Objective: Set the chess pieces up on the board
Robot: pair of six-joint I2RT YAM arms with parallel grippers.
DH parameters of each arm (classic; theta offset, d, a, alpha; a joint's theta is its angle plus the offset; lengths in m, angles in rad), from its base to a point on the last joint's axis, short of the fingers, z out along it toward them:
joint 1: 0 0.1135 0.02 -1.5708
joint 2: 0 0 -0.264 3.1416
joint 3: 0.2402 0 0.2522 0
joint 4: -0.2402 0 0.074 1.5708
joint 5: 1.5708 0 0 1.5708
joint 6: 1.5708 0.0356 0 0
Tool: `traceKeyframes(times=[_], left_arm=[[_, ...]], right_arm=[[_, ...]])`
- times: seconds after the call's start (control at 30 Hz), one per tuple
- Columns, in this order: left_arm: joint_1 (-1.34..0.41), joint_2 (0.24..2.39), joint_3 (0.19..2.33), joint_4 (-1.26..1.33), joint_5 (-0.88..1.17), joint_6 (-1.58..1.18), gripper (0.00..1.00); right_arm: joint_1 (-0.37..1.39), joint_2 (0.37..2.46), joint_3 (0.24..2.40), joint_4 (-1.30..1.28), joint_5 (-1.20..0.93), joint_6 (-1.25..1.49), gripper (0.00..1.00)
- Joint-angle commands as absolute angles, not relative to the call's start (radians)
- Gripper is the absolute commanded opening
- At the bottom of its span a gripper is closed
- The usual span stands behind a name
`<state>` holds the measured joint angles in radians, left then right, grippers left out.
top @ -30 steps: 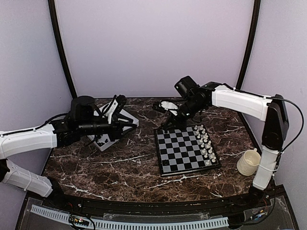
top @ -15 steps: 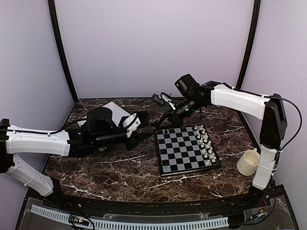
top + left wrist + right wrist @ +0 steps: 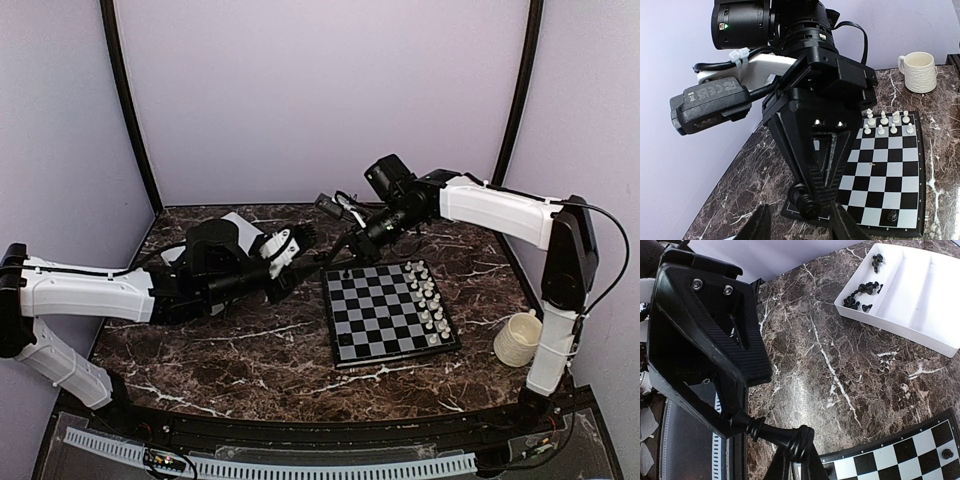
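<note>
The board (image 3: 390, 312) lies right of centre, with white chessmen (image 3: 430, 298) along its right side. My right gripper (image 3: 349, 260) hovers at the board's far left corner. In the right wrist view it (image 3: 795, 462) is shut on the base of a black chess piece (image 3: 782, 436) held lying sideways. My left gripper (image 3: 298, 247) faces it, open. Its fingers (image 3: 760, 226) flank the held piece (image 3: 810, 201) without closing. One black piece (image 3: 891, 216) stands on the board's left edge (image 3: 947, 454). More black pieces (image 3: 862, 294) lie in the tray.
A white two-compartment tray (image 3: 920, 295) sits at the far left, mostly hidden behind my left arm in the top view (image 3: 238, 222). A cream ribbed mug (image 3: 518, 338) stands right of the board, also in the left wrist view (image 3: 918, 72). Purple walls enclose the marble table.
My left arm swung from over the tray rightward to the board's far left corner, meeting the right gripper. The right gripper stayed at that corner with the black piece.
</note>
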<state>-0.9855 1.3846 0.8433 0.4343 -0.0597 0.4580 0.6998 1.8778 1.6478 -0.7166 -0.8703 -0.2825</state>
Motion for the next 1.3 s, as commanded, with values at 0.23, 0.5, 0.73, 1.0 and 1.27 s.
traceKeyframes(times=[0.23,0.5,0.73,1.0,1.27], left_arm=[[-0.989,1.419,0.898,0.466,-0.034,0.47,0.23],[-0.986,1.411,0.913,0.435,-0.049,0.438,0.08],[-0.972,1.429,1.042,0.159,-0.014,0.348,0.07],[-0.953,1.6,1.235,-0.172,0.103,0.224,0.06],[-0.901,1.833,1.486,-0.385,0.173,0.087,0.06]], right_arm=[[0.693,1.86,1.635,-0.687,-0.896,-0.274,0.03],[0.688,1.83,1.617,-0.723,-0.814,-0.329,0.2],[0.506,1.595,1.361,-0.658,-0.697,-0.399,0.38],[0.231,1.428,1.09,-0.516,-0.688,-0.424,0.41],[0.11,1.388,0.994,-0.419,-0.649,-0.423,0.41]])
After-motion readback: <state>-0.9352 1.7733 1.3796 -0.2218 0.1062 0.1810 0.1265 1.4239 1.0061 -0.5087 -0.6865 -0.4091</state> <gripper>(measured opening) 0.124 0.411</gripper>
